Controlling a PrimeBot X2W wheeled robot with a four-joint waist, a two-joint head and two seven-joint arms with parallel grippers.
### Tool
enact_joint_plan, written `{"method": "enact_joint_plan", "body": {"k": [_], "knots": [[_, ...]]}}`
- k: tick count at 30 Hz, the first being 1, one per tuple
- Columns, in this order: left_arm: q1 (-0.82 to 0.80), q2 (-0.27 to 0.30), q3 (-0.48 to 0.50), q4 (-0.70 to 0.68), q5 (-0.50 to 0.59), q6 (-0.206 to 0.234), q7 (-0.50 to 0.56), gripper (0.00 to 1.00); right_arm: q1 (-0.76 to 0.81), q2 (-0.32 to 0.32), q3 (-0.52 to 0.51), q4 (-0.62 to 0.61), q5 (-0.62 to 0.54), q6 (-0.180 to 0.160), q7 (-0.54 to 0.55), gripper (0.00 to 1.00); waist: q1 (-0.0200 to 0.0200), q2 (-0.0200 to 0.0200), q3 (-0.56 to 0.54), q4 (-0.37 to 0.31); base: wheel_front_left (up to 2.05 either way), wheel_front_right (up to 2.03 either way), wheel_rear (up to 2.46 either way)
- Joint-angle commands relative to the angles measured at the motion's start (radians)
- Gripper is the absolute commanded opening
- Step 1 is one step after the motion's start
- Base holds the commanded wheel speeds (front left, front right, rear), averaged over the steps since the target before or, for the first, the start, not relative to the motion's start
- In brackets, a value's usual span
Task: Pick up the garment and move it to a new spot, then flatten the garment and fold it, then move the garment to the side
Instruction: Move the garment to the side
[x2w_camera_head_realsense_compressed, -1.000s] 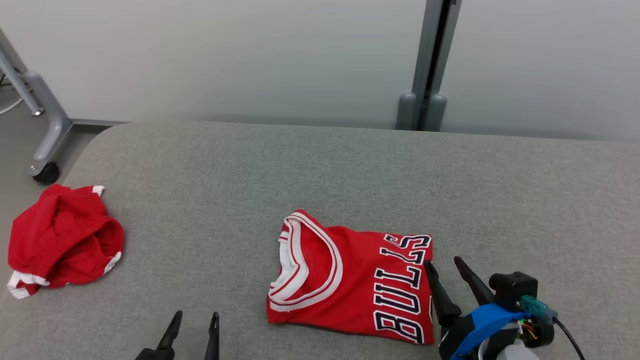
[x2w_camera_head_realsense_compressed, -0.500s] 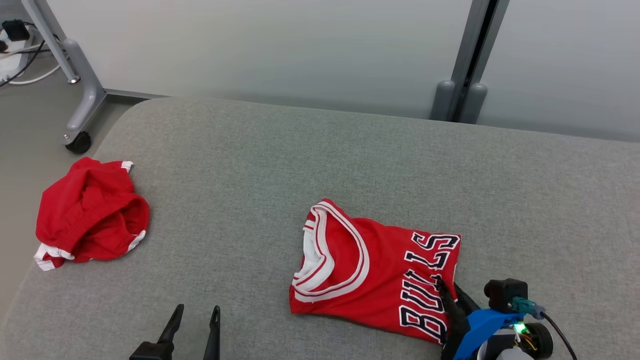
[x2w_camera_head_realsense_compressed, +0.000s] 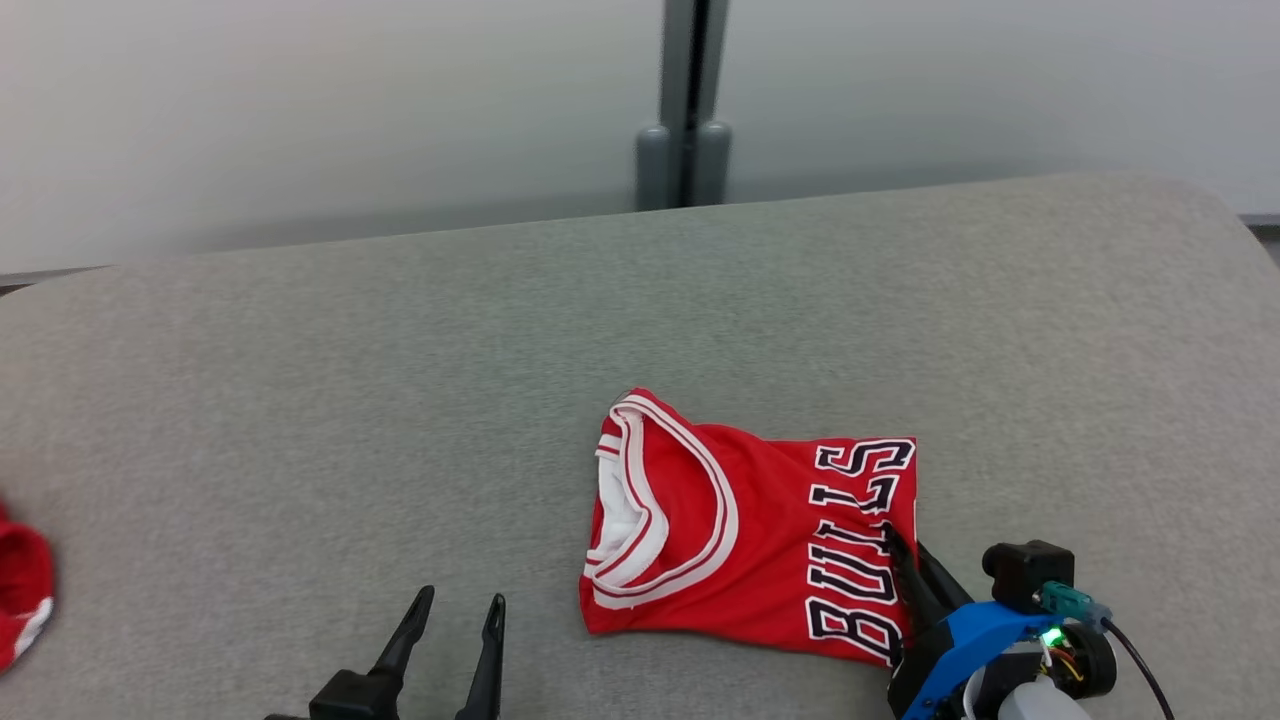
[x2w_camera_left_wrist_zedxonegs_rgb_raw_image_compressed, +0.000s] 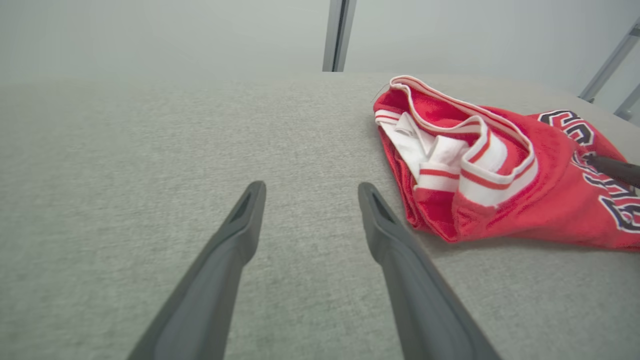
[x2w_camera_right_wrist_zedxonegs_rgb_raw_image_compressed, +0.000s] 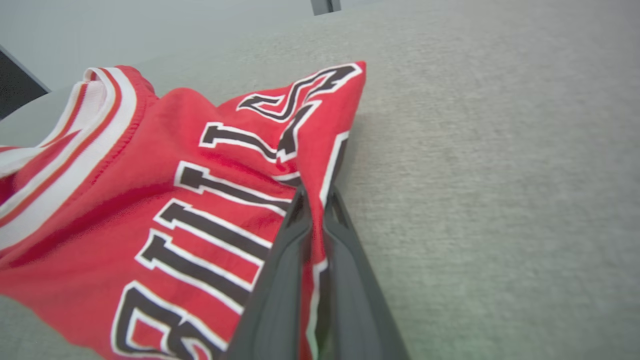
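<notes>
The folded red basketball jersey (x2w_camera_head_realsense_compressed: 740, 540) with black lettering is lying right of centre on the grey fabric counter (x2w_camera_head_realsense_compressed: 300, 400). The right gripper (x2w_camera_head_realsense_compressed: 908, 545) is clamping its lettered edge between closed jaws; the left gripper (x2w_camera_head_realsense_compressed: 462, 598) is hovering, jaws wide and empty. Judged: the move aside is beginning, calling for a fold-preserving drag.

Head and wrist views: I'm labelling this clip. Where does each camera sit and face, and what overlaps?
Head view: on the head, facing down at the grey padded surface and Bulls jersey; left pincer lower left, right pincer lower right.
Left wrist view: low over the surface, facing bare surface between its open fingers, the jersey's collar off to the right.
Right wrist view: at the jersey's lettered edge, fingers pinching it.
Shared: the jersey.
</notes>
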Motion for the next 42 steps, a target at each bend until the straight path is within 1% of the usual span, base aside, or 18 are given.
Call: {"method": "enact_joint_plan", "body": {"k": [1, 7, 9, 13, 17, 20, 23, 24, 25, 27, 30, 34, 37, 38, 42], "knots": [[-0.02, -0.001, -0.015, -0.012, -0.006, -0.001, 0.0, 1.0, 0.017, -0.007, -0.008, -0.014, -0.006, -0.001, -0.003, 0.0, -0.0001, -0.0001, -0.035, -0.084, 0.0, 0.0, 0.0], [-0.049, 0.009, -0.075, -0.034, -0.016, -0.001, 0.0, 1.0, 0.038, -0.006, -0.012, -0.056, -0.011, -0.001, -0.003, 0.0, -0.0001, -0.0001, -0.012, -0.228, 0.0, 0.0, 0.0], [-0.058, 0.017, -0.091, -0.042, -0.018, -0.001, 0.0, 1.0, 0.041, -0.006, -0.008, -0.076, 0.0, -0.001, -0.003, 0.0, -0.0001, -0.0001, 0.0, -0.264, 0.0, 0.0, 0.0], [-0.071, 0.032, -0.123, -0.044, -0.026, -0.001, 0.0, 1.0, 0.05, -0.006, -0.008, -0.122, 0.01, -0.001, -0.003, 0.0, -0.0001, -0.0001, 0.024, -0.307, 0.0, 0.0, 0.0], [-0.084, 0.047, -0.135, -0.039, -0.033, -0.001, 0.0, 1.0, 0.032, -0.005, -0.025, -0.147, -0.011, -0.001, -0.003, 0.0, -0.0001, -0.0001, 0.056, -0.317, 0.0, 0.0, 0.0], [-0.098, 0.071, -0.157, -0.046, -0.038, -0.001, 0.0, 1.0, 0.0, -0.006, -0.06, -0.146, -0.051, -0.001, -0.003, 0.0, -0.0001, -0.0001, 0.081, -0.3, 0.0, 0.0, 0.0], [-0.099, 0.09, -0.156, -0.05, -0.045, -0.001, 0.0, 1.0, -0.04, -0.006, -0.122, -0.13, -0.108, -0.001, -0.003, 0.0, -0.0001, -0.0001, 0.106, -0.273, 0.0, 0.0, 0.0], [-0.099, 0.09, -0.156, -0.05, -0.045, -0.001, 0.0, 1.0, -0.04, -0.006, -0.122, -0.13, -0.108, -0.001, -0.003, 0.0, -0.0001, -0.0001, 0.106, -0.273, 0.0, 0.0, 0.0], [-0.099, 0.106, -0.156, -0.055, -0.051, -0.001, 0.0, 1.0, -0.081, -0.006, -0.181, -0.115, -0.167, -0.001, -0.003, 0.0, -0.0001, -0.0001, 0.123, -0.254, 0.0, 0.0, 0.0], [-0.103, 0.124, -0.159, -0.059, -0.053, -0.001, 0.0, 1.0, -0.131, -0.006, -0.255, -0.092, -0.239, -0.001, 0.0, 0.0, -0.0001, -0.0001, 0.142, -0.233, 0.0, 0.0, 0.0], [-0.114, 0.153, -0.159, -0.069, -0.06, -0.001, 0.0, 1.0, -0.217, -0.007, -0.403, -0.099, -0.392, -0.001, 0.033, 0.0, -0.0001, -0.0001, 0.175, -0.2, 0.0, 0.0, 0.0], [-0.127, 0.176, -0.137, -0.088, -0.073, -0.001, 0.0, 1.0, -0.301, -0.008, -0.627, -0.168, -0.589, -0.001, 0.106, 0.0, -0.0001, -0.0001, 0.224, -0.153, 0.0, 0.0, 0.0], [-0.14, 0.197, -0.13, -0.101, -0.08, -0.001, 0.0, 1.0, -0.354, -0.012, -0.761, -0.24, -0.709, -0.001, 0.16, 0.0, -0.0001, -0.0001, 0.258, -0.124, 0.0, 0.0, 0.0], [-0.14, 0.197, -0.13, -0.101, -0.08, -0.001, 0.0, 1.0, -0.354, -0.012, -0.761, -0.24, -0.709, -0.001, 0.16, 0.0, -0.0001, -0.0001, 0.258, -0.124, 0.0, 0.0, 0.0], [-0.153, 0.213, -0.133, -0.107, -0.087, -0.001, 0.0, 1.0, -0.404, -0.01, -0.891, -0.324, -0.823, -0.001, 0.212, 0.0, -0.0001, -0.0001, 0.291, -0.098, 0.0, 0.0, 0.0]]}}
